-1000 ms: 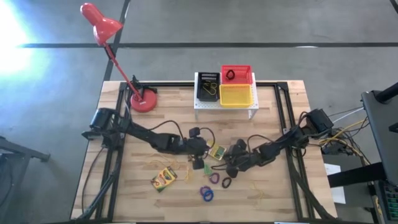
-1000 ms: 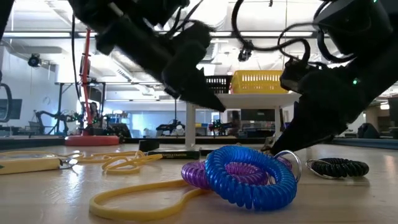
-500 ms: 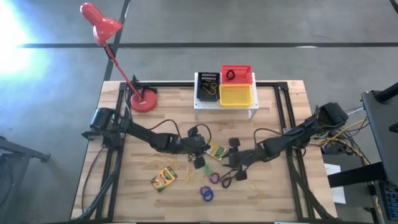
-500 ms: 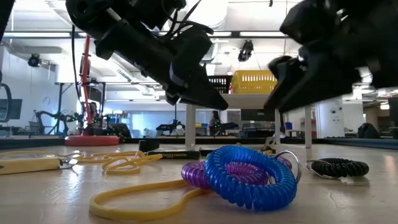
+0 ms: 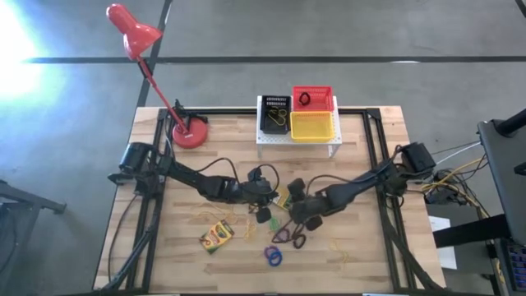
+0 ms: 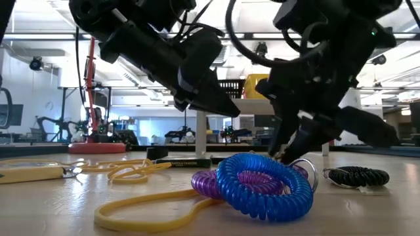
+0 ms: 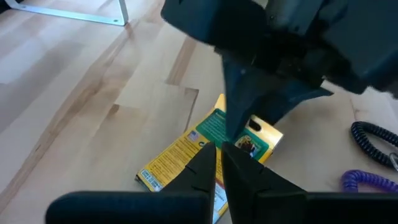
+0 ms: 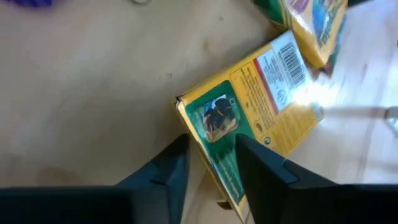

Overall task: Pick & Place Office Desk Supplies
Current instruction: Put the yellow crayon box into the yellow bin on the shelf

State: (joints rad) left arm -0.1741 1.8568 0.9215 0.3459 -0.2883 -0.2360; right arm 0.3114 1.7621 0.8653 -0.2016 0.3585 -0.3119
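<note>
A: Can any lettering be read here?

B: No words. The crayon box in the middle of the desk carries a barcode on a white patch and lines of small print on its yellow face, too fine to make out.

A: And the other crayon box, nearer the front left?

B: Printed colours show, nothing legible.
</note>
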